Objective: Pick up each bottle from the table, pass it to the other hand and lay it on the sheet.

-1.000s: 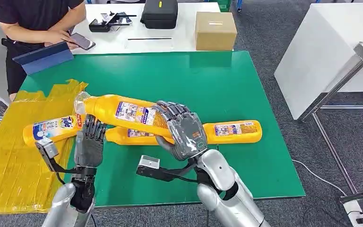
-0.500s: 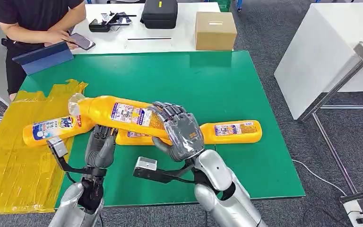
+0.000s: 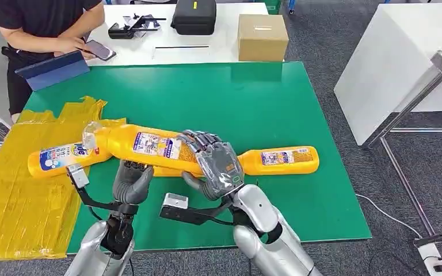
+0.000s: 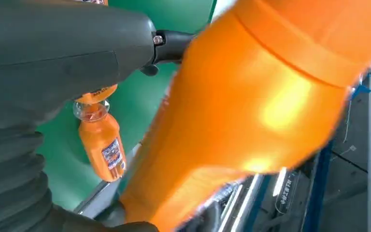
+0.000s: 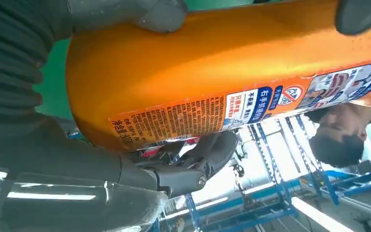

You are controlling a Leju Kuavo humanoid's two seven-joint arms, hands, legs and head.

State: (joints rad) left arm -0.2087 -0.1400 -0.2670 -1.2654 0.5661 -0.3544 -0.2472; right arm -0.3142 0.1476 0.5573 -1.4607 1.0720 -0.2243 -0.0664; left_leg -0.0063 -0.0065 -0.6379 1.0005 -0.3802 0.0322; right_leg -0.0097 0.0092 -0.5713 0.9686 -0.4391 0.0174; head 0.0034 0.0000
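The right robot hand (image 3: 218, 167) grasps a yellow bottle (image 3: 149, 142) around its base end, fingers wrapped over the top and thumb beneath, holding it raised and nearly level above the green table (image 3: 265, 103) near the table's front edge. The bottle's clear cap (image 3: 90, 133) points toward the table's left edge, above the edge of the yellow sheet (image 3: 17, 195) that covers the table's left side. The left robot hand (image 3: 131, 181) sits just below the middle of the held bottle, fingers curled upward; whether it touches the bottle cannot be told from the head view, though the left wrist view shows the bottle body (image 4: 251, 106) close against that hand's thumb (image 4: 67, 53). In the right wrist view the label (image 5: 251, 104) faces the camera. A second yellow bottle (image 3: 63, 155) lies on the sheet, just beside the held bottle's cap. A third yellow bottle (image 3: 282, 160) lies on the green table toward its right edge, partly behind the right robot hand. At the back left corner a person (image 3: 40, 29) stands holding a phone (image 3: 99, 50).
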